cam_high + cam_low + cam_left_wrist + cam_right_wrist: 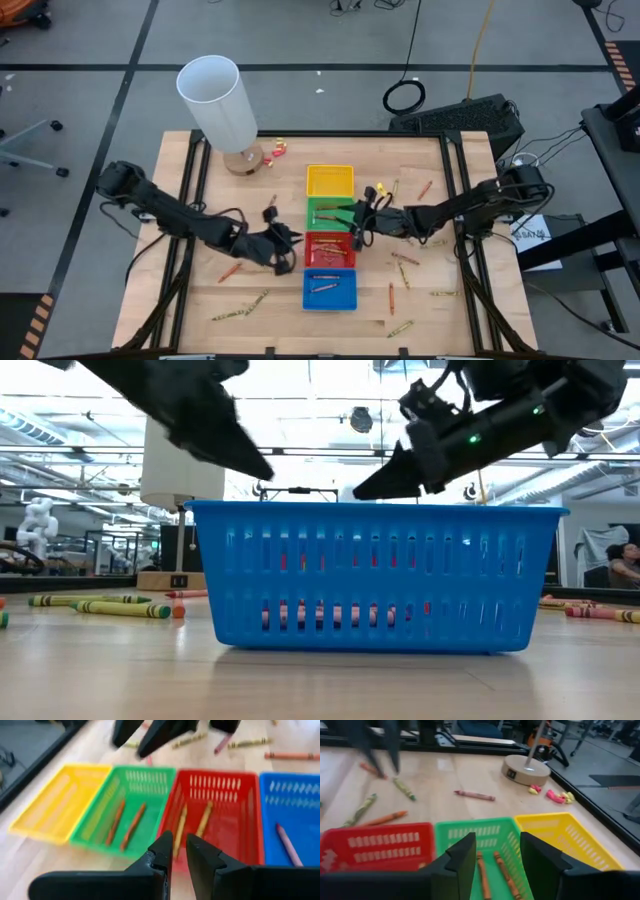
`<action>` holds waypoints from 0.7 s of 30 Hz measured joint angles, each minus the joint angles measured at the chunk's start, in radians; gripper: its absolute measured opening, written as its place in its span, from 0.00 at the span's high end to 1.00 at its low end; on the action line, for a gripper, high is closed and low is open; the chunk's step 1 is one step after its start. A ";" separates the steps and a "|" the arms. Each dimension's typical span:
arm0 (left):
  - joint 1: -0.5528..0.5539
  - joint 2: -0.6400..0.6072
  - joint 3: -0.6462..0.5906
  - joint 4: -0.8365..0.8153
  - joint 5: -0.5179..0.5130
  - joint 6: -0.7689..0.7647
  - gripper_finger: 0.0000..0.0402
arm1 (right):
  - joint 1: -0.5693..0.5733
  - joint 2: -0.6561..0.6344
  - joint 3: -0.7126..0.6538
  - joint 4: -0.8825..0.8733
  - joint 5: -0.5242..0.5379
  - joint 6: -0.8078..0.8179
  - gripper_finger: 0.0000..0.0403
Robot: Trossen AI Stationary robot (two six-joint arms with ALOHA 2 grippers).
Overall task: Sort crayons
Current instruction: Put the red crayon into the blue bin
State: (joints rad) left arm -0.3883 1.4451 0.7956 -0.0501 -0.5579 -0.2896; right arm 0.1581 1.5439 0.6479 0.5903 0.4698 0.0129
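Four trays stand in a row: yellow (330, 180), green (330, 212), red (330, 248) and blue (330, 288). Two brownish-orange crayons (492, 870) lie in the green tray, two olive ones (204, 817) in the red tray and two pinkish ones (287, 842) in the blue tray. My left gripper (290, 255) hangs by the red tray's left wall, nearly shut and empty. My right gripper (497, 850) stands open above the green tray, nothing between its fingers. In the low view the blue tray (375, 575) hides the other trays. My left gripper holds nothing between its two fingertips (167, 845). The narrow gap is empty. The fingers slant down from the table's left.
A white cylinder (215, 100) on a wooden base (243, 160) stands at the far left, with small red and yellow bits (275, 148) beside it. Loose crayons lie left of the trays (240, 305) and right of them (405, 272).
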 joint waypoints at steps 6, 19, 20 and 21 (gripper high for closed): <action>-0.006 -0.104 0.000 -0.367 -0.120 -0.211 0.86 | 0.059 -0.002 0.000 -0.002 -0.003 0.010 0.66; 0.166 -0.102 -0.131 -0.535 -0.168 -0.588 0.70 | 0.139 -0.002 0.000 0.056 0.000 0.025 0.66; 0.178 -0.102 -0.152 -0.500 -0.163 -0.576 0.67 | 0.139 -0.002 0.000 0.054 0.000 0.024 0.66; 0.186 -0.102 -0.169 -0.459 -0.160 -0.567 0.64 | 0.138 -0.002 0.000 0.053 0.000 0.024 0.66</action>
State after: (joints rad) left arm -0.2026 1.3430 0.6269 -0.5086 -0.7179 -0.8571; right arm 0.2966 1.5417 0.6479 0.6430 0.4696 0.0372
